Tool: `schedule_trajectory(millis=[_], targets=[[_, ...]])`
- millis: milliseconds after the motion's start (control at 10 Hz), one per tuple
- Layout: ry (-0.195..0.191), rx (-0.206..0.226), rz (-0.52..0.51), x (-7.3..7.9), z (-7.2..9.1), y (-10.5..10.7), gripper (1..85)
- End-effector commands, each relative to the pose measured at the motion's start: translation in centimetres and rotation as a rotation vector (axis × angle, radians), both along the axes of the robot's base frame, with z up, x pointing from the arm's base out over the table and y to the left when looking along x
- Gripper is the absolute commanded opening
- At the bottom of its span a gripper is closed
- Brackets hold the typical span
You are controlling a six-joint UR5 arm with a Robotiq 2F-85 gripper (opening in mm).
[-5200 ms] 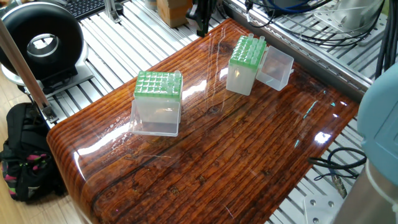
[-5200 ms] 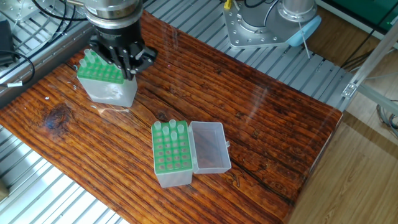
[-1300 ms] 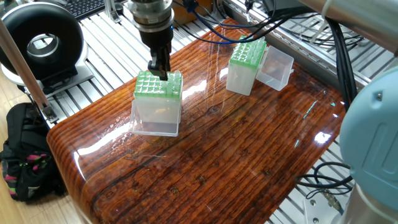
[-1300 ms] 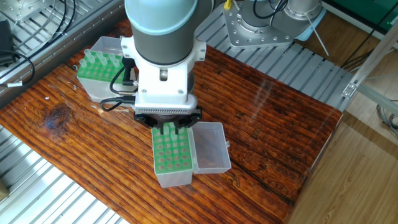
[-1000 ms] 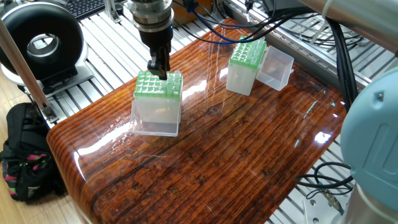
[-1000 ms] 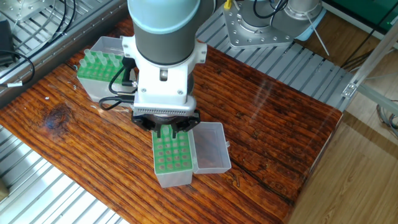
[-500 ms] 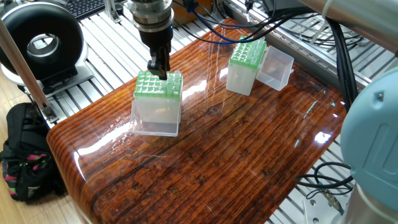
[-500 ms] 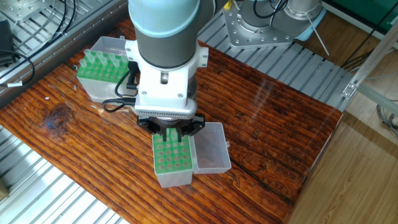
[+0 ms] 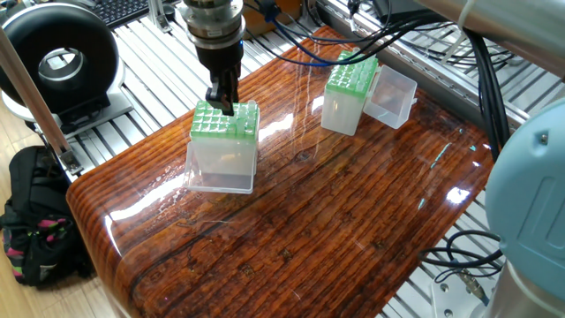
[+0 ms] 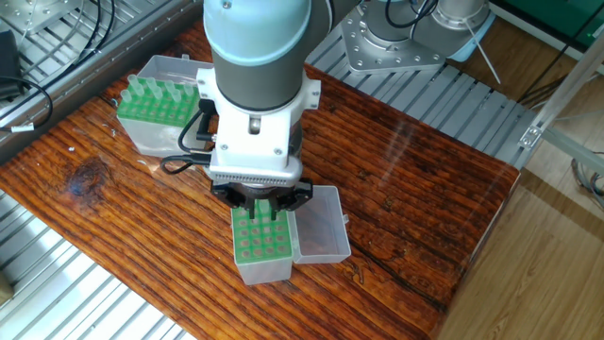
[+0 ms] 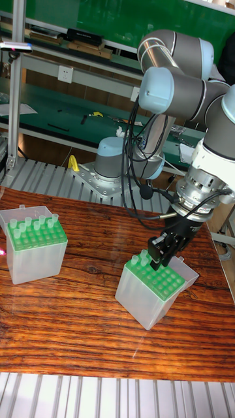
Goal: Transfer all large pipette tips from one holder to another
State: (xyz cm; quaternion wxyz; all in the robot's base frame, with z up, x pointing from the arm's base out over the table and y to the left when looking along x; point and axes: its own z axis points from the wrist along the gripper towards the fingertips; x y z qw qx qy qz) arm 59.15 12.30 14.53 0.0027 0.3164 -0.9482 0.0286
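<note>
Two clear holders with green tops stand on the wooden table. The far holder point(image 9: 347, 87) point(image 10: 160, 113) point(image 11: 32, 245) carries several large pipette tips point(image 10: 151, 93) point(image 11: 29, 226) standing upright. The near holder point(image 9: 224, 141) point(image 10: 260, 247) point(image 11: 151, 286) has a few tips point(image 11: 138, 259) in its row beside the gripper, the other holes showing empty. My gripper point(image 9: 221, 99) point(image 10: 260, 210) point(image 11: 163, 253) hangs just above that row, open, with a tip standing between its fingers. The wrist hides part of the row in the other fixed view.
Each holder's clear hinged lid lies open beside it point(image 10: 321, 225) point(image 9: 393, 95). A black ring-shaped device point(image 9: 57, 62) and a black bag point(image 9: 35, 216) sit off the table's left end. Cables point(image 9: 371, 35) hang near the far holder. Aluminium rails point(image 10: 415, 94) surround the table.
Over the last several seconds the fingers spread apart above the near holder and the gripper moved down. Before that it was higher up, between the two holders.
</note>
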Motion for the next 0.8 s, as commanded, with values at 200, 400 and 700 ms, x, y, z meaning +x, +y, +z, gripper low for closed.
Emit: schedule_trajectory(millis=[200, 400, 700], targets=[[0.017, 0.021, 0.060, -0.42, -0.22, 0.54, 32.7], [0.019, 0.010, 0.069, -0.43, -0.42, 0.18, 32.0], [0.039, 0.012, 0.085, -0.92, -0.54, 0.10, 32.0]])
